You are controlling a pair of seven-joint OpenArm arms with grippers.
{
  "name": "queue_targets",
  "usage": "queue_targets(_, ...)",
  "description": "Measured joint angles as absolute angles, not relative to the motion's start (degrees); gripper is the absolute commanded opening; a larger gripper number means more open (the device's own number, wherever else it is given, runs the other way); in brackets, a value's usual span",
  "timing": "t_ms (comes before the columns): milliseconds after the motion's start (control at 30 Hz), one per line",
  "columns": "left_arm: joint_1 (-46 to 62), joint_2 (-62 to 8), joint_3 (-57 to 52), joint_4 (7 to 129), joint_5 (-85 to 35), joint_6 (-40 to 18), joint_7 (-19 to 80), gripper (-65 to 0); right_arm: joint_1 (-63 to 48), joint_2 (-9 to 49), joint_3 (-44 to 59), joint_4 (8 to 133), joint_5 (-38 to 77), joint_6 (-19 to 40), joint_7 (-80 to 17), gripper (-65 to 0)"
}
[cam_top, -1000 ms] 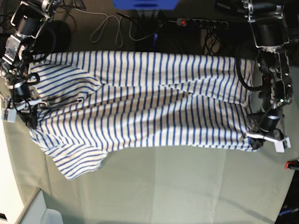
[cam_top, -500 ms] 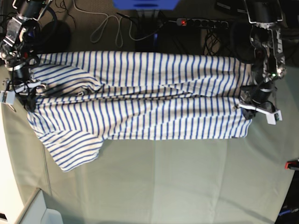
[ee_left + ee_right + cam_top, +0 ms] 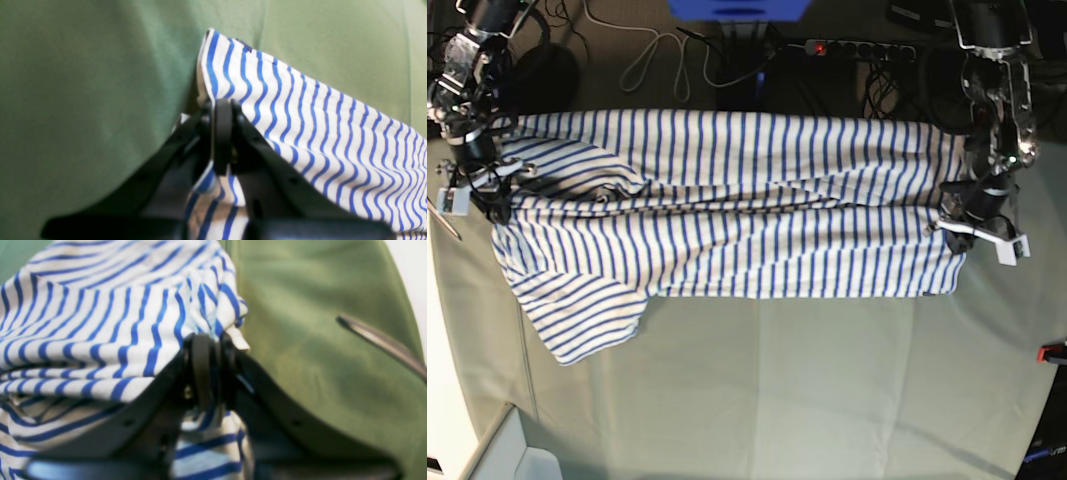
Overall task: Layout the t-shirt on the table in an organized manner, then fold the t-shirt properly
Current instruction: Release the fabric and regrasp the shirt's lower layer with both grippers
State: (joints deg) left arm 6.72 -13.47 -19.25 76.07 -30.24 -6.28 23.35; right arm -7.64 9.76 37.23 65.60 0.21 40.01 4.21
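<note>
Both pincers, left (image 3: 222, 110) and right (image 3: 207, 343), pinch the t-shirt (image 3: 727, 215).

You see the t-shirt (image 3: 727, 235) lying across the far half of the table (image 3: 827, 400), folded lengthwise. The left gripper (image 3: 975, 225) sits at its right end, the right gripper (image 3: 477, 180) at its left end. One sleeve (image 3: 587, 315) extends nearward at the left.
</note>
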Motion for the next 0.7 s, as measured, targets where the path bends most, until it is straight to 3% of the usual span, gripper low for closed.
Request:
queue_targets(167,7.8,-13.6,-19.5,76.4,-30.3,-6.2,26.4,-31.8,-7.5,10.0,37.5,65.8,0.2,40.0,4.3,-37.9)
queue_targets(267,8.5,-13.6,-19.6,78.7,-30.2,-6.2,29.9,-22.9,-7.6,9.3,42.1,68.7,-0.3,40.0,3.8,-34.4)
queue_targets(500,7.3,-13.0,-25.3,83.9,-30.2,-6.6,29.8,-22.6,-6.9,7.7,45.6,75.2,0.2,40.0,4.1,-33.8)
queue_targets(700,-3.1,-12.6,-25.8,71.4,-29.6,-6.7,29.8,-22.6,-3.8,8.0,42.9,75.1,-0.2,39.9,3.9,-33.7)
